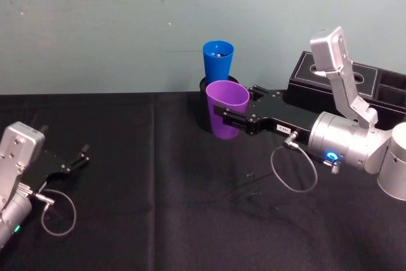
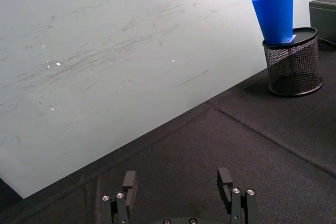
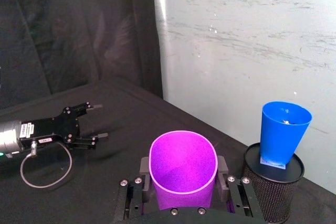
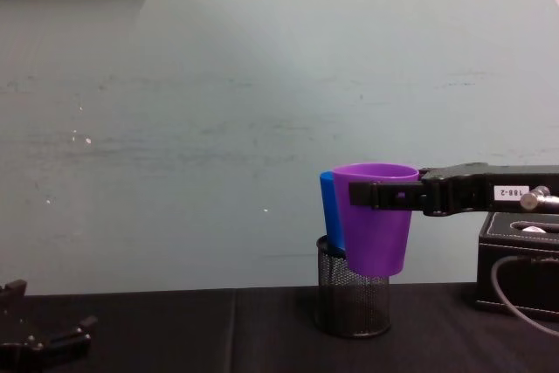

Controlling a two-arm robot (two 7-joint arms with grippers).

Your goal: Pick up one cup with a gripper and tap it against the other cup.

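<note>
Black cloth (image 1: pixel 158 214) covers the table, which runs up to a pale, scuffed grey-green wall (image 1: pixel 95 23). The purple plastic tapered tumbler (image 1: pixel 226 130) hangs clear of the cloth in the long black two-fingered right gripper (image 1: pixel 223 114). The jaws are clamped on opposite sides of its wall, a little below the rim.

The bright blue plastic tapered tumbler (image 1: pixel 217 60) stands on an upturned black mesh pen holder (image 2: pixel 294 61) just behind the purple one. The right wrist view shows a gap between the two cups, so they are near but apart. The black left gripper (image 1: pixel 79 157) lies parked on the cloth at the robot's left, with its fingers spread and holding nothing.

The purple tumbler looks light, smooth and thin-walled, so it is probably slippery and flexes a little under pressure. Its mouth seems slightly oval between the jaws. Holding it below the rim makes sense, because the cup widens upward and so resists sliding down through the jaws.

The blue tumbler is taped on top of the holder and is likely just as light. A gentle sideways touch on its upper wall should be enough, whereas a hard knock could tip it over.
</note>
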